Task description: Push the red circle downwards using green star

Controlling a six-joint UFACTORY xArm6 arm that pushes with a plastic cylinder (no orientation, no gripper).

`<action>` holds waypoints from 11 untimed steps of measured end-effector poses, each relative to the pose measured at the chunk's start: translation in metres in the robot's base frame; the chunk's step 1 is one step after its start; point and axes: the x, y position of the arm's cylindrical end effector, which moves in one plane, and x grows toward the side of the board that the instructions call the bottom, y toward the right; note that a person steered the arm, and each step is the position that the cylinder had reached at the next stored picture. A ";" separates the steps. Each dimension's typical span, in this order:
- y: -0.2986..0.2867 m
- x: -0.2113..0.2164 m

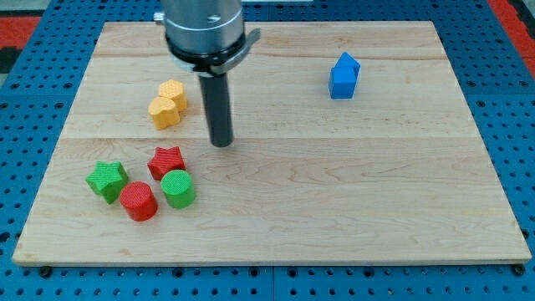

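Note:
The red circle (138, 201) stands near the view's bottom left of the wooden board (334, 184). The green star (107, 180) touches it on its upper left. A green circle (178, 188) stands just right of the red circle, and a red star (165, 160) sits just above the two circles. My tip (221, 143) rests on the board to the upper right of the red star, well right of the green star, touching no block.
A yellow heart-like block (168, 104) lies left of my rod. A blue cube and a blue triangle stand together at the view's upper right. Blue pegboard (510, 100) surrounds the board.

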 end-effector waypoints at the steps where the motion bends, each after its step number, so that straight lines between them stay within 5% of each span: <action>1: -0.045 0.000; 4: -0.150 0.006; 6: -0.142 0.070; 11: -0.119 0.070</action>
